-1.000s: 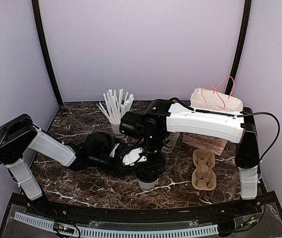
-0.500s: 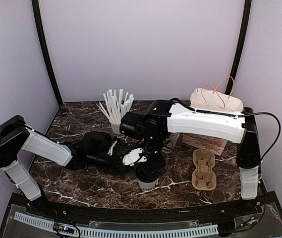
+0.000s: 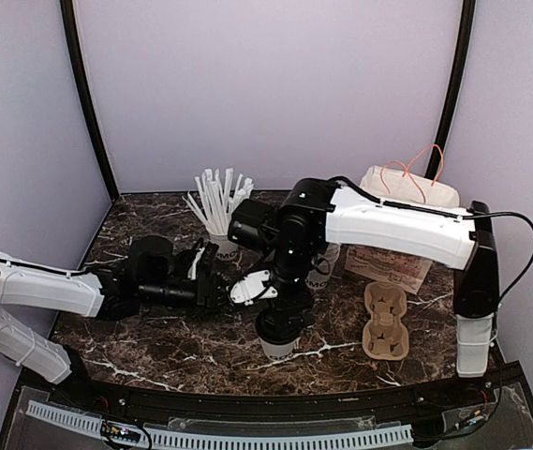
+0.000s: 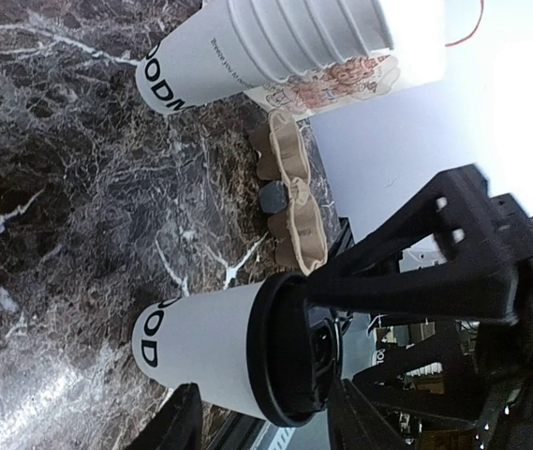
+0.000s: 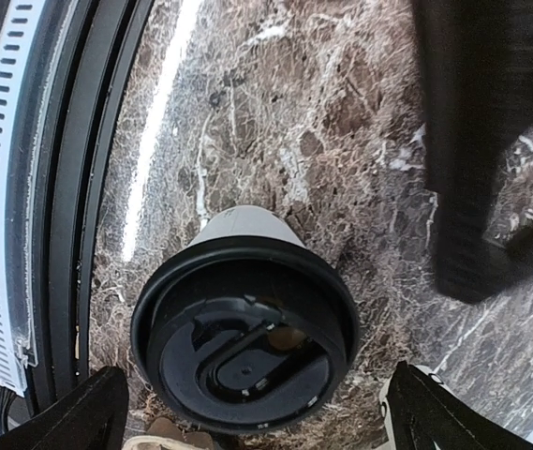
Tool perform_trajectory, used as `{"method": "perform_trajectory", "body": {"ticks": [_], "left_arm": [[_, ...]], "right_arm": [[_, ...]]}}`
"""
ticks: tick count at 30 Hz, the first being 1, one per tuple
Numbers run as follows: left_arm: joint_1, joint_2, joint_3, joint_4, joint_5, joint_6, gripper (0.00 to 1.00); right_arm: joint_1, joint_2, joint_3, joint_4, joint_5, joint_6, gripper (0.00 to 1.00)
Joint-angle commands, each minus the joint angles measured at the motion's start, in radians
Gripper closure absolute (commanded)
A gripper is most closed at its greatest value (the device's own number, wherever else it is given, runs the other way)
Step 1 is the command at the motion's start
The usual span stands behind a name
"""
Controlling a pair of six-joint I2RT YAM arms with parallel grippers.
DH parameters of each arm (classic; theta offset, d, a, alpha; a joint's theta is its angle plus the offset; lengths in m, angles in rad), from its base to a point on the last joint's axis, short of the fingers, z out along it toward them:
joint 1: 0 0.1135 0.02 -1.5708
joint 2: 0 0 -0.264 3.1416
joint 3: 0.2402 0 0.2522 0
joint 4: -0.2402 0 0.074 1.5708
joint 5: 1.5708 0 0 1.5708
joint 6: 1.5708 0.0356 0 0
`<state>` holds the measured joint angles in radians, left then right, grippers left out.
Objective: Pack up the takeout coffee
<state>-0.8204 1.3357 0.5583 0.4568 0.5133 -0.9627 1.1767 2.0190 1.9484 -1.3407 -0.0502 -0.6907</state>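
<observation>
Left gripper (image 3: 212, 283) lies low over the table (image 3: 154, 349), left of centre, its fingers part-way apart and empty. It is aimed rightward at the takeout coffee (image 3: 278, 347), which stands upright by the near edge, apart from it. Right gripper (image 3: 280, 319) is the nearer tool: it hangs straight above the cup, pointing down along its vertical axis. Its fingers (image 5: 79, 417) are spread wide on either side of the black lid (image 5: 244, 339) without touching it. Right of the cup, apart from it, lies the cardboard carrier (image 3: 385, 322). From above, the right gripper hides only part of the lid. How high the fingertips sit above the rim I cannot tell.
</observation>
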Motion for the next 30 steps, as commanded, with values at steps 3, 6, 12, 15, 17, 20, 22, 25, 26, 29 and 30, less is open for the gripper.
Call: {"method": "perform_trajectory", "body": {"ticks": [3,6,12,15,17,20,22,25,26,29,30], "left_arm": [[-0.027,-0.041,-0.002,-0.117,-0.019,-0.022,0.51],[-0.037,-0.070,-0.001,-0.152,-0.017,-0.029,0.52],[-0.046,-0.062,0.005,-0.168,-0.007,-0.051,0.52],[-0.051,-0.045,0.016,-0.160,0.007,-0.059,0.53],[-0.059,-0.031,0.026,-0.161,0.018,-0.064,0.53],[-0.078,-0.025,0.037,-0.168,0.026,-0.072,0.54],[-0.087,-0.024,0.043,-0.178,0.021,-0.074,0.54],[-0.094,-0.003,0.058,-0.191,0.017,-0.072,0.54],[-0.097,0.003,0.061,-0.190,0.017,-0.072,0.54],[-0.103,0.032,0.071,-0.169,0.026,-0.075,0.55],[-0.103,0.037,0.073,-0.167,0.028,-0.076,0.55]], "right_arm": [[-0.045,-0.115,0.024,-0.005,-0.047,0.006,0.01],[-0.121,-0.215,-0.026,0.061,-0.111,0.033,0.01],[-0.327,-0.565,-0.517,0.657,-0.361,0.335,0.11],[-0.368,-0.579,-0.617,0.642,-0.390,0.393,0.19],[-0.378,-0.603,-0.674,0.641,-0.435,0.413,0.21],[-0.384,-0.608,-0.758,0.646,-0.468,0.452,0.25],[-0.388,-0.608,-0.821,0.689,-0.479,0.485,0.27],[-0.407,-0.600,-0.884,0.751,-0.547,0.513,0.34],[-0.415,-0.595,-0.900,0.768,-0.571,0.521,0.38],[-0.435,-0.574,-0.931,0.813,-0.632,0.567,0.41],[-0.441,-0.565,-0.937,0.829,-0.651,0.584,0.44]]}}
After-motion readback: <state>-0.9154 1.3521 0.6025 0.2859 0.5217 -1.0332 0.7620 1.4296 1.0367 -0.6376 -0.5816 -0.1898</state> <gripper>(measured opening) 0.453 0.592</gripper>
